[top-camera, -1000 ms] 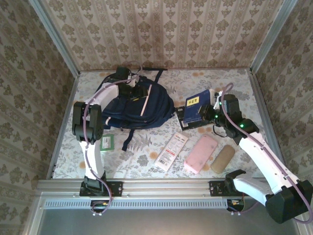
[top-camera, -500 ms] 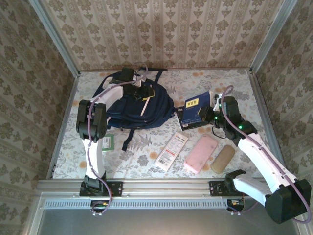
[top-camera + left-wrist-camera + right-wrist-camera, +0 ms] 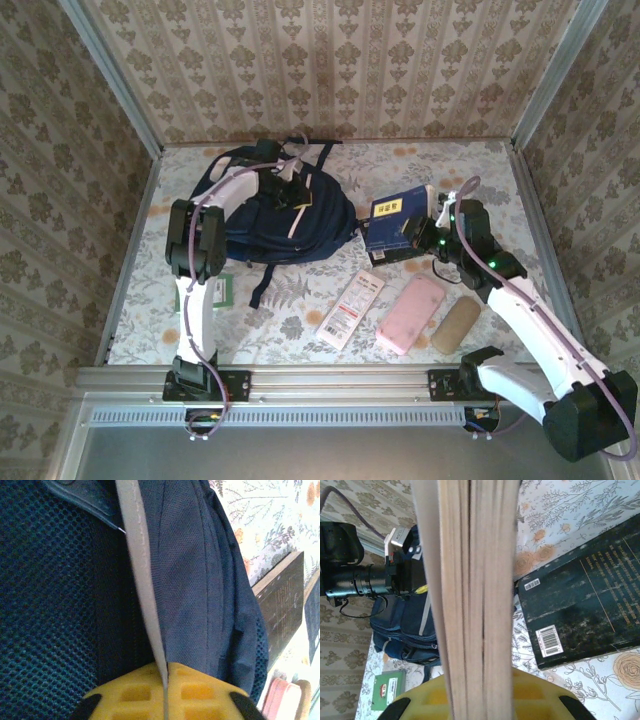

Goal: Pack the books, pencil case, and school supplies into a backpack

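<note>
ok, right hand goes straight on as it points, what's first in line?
Likely the large navy blue fabric backpack: the right hand, shut on the dark navy book with a yellow label, points toward it. Height unclear; it may pass over.

Floral tablecloth (image 3: pixel 470 165), patterned wallpaper walls (image 3: pixel 330 70)

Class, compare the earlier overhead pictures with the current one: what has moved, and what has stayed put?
The left pincer, gripping the backpack by its pale stripe, shifted right. The right pincer carried the navy book slightly left, toward the backpack. The white packet, pink pouch, tan pouch and green booklet stayed put.
</note>
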Controlling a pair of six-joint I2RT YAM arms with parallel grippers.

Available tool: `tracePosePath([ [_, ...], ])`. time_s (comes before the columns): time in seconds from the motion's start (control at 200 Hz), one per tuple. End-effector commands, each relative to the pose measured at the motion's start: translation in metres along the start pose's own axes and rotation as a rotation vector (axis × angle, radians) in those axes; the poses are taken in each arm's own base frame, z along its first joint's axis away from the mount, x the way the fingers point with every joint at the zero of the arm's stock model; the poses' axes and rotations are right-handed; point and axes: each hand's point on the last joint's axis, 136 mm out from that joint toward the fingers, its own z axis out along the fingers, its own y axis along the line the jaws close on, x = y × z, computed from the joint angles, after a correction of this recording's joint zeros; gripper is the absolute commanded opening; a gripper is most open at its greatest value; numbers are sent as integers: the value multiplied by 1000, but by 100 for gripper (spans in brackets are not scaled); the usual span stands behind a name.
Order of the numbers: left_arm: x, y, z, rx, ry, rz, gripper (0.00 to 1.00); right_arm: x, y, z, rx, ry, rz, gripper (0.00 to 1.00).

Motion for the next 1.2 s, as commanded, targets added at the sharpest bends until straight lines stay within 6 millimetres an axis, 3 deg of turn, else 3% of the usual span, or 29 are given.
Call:
tracePosePath([
  [0.0, -1, -21, -20, 17, 7, 26, 0, -10, 13, -6, -61, -49, 0, 10],
  [0.085, -7, -45, -52, 41, -32, 68, 0, -13, 11, -10, -42, -53, -2, 4],
  [0.225, -13, -68, -117, 108, -103, 94, 0, -17, 11, -14, -66, -105, 78, 0],
  [0.39, -21, -87, -179, 160, -220, 115, 0, -14, 17, 4, -159, -101, 165, 0],
  [0.445, -23, -90, -192, 172, -249, 116, 0, -16, 30, 11, -235, -92, 170, 0],
  [0.66, -36, -94, -217, 293, -293, 74, 0, -28, 49, 44, -321, -104, 237, 0],
  [0.83, -40, -102, -222, 351, -298, 72, 0, -27, 84, 82, -452, -49, 278, 0],
  [0.91, -43, -107, -226, 372, -306, 75, 0, -19, 92, 109, -474, -8, 311, 0],
  [1.065, -43, -111, -230, 378, -310, 74, 0, -13, 130, 145, -521, 23, 310, 0],
  [1.195, -42, -110, -230, 380, -314, 66, 0, 15, 160, 187, -485, 100, 296, 0],
])
